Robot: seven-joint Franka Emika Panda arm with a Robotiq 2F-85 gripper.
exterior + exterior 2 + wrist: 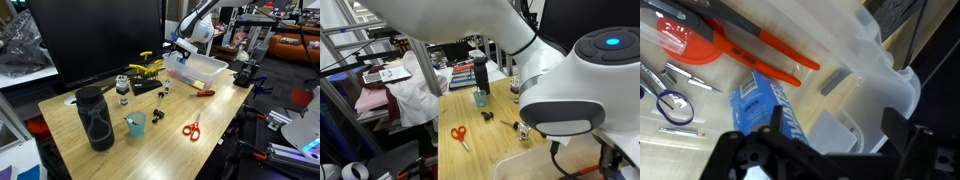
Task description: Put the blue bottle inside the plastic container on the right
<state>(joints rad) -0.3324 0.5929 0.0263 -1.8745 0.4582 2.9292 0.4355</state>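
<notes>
Jaws of gripper (820, 140) are standing wide apart, clamping nothing. Bottle (765, 108) is lying tilted beneath them against tub (875, 90) wall; inside or outside, cannot tell. Risk: bottle is perhaps resting on bench (710, 120), or jaws lowering here are clipping the wall.

blue bottle (765, 108), translucent plastic container (875, 95), orange-handled pliers (760, 45)

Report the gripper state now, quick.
Gripper: looks open. The fingers are spread wide in the wrist view and are not clamped on the blue bottle below them.
</notes>
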